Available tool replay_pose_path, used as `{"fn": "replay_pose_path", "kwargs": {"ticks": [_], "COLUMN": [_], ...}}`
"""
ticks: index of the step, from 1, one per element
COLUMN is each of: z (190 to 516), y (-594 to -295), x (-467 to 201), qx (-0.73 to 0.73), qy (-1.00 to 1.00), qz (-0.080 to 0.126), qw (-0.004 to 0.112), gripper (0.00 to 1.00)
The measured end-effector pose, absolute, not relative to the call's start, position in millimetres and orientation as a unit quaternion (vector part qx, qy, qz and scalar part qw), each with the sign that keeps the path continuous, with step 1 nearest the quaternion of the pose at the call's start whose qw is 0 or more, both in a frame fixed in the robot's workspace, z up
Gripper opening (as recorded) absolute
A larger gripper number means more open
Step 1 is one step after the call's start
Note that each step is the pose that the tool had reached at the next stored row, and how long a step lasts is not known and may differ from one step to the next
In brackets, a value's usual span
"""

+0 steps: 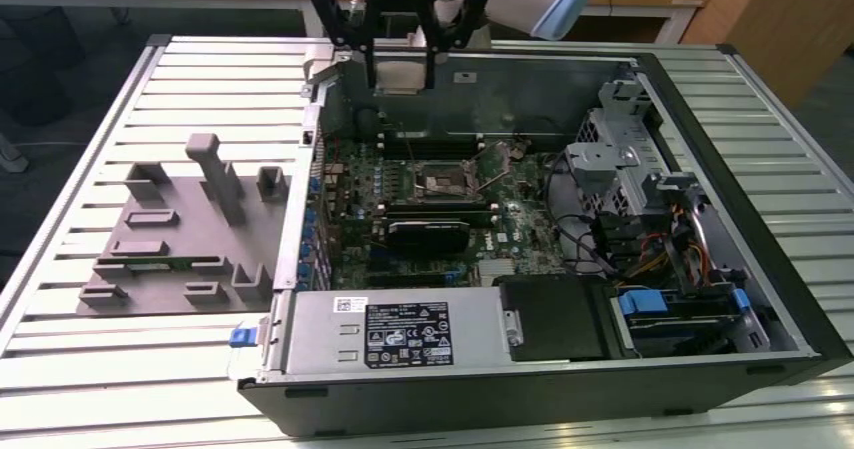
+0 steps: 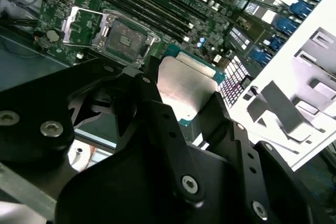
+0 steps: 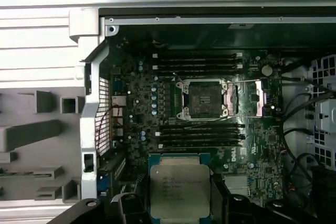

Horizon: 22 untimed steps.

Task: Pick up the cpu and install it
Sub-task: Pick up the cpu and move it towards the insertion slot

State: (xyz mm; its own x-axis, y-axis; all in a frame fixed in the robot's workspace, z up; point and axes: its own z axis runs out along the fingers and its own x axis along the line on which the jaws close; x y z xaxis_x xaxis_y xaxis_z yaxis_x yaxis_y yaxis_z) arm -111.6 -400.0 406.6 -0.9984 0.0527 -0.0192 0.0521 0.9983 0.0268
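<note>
I have the cpu (image 3: pixel 180 190) off the desk (image 1: pixel 94 109) and in the air, clamped between the gripper (image 3: pixel 180 205) fingers (image 2: pixel 157 114), which press on two opposite edges of the chip. Its silver top faces both wrist cameras, with the green rim showing along one edge. It is close to square, so I can make out no long axis. In the first wrist view its edges run square with those of the socket (image 3: pixel 205 100).

In the exterior view the gripper (image 1: pixel 403 64) hangs high over the far wall of the open computer case (image 1: pixel 747 269), clear of the motherboard (image 1: pixel 400 184). The socket (image 1: pixel 447 182) lies bare, and its metal retention frame (image 3: pixel 247 100) is swung open to one side.

Memory slots (image 3: pixel 197 61) run along both sides of the socket, and a black finned block (image 1: pixel 427 234) sits just beside the nearer row. Bundled cables (image 1: pixel 627 244) and a drive cage (image 1: pixel 627 139) crowd the case on the exterior view's right. The power supply (image 1: pixel 387 334) fills the near corner. A grey fixture plate with upright blocks (image 1: pixel 187 229) lies on the desk at the exterior view's left, just beside the case.
</note>
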Motion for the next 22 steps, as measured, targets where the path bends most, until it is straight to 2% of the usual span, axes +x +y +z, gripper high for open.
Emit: {"fn": "replay_pose_path", "kwargs": {"ticks": [22], "z": [406.0], "y": [-399.9], "x": [-68.8], "qx": [0.026], "qy": [1.000], "qz": [0.013], "qw": [0.007], "gripper": [0.55]}}
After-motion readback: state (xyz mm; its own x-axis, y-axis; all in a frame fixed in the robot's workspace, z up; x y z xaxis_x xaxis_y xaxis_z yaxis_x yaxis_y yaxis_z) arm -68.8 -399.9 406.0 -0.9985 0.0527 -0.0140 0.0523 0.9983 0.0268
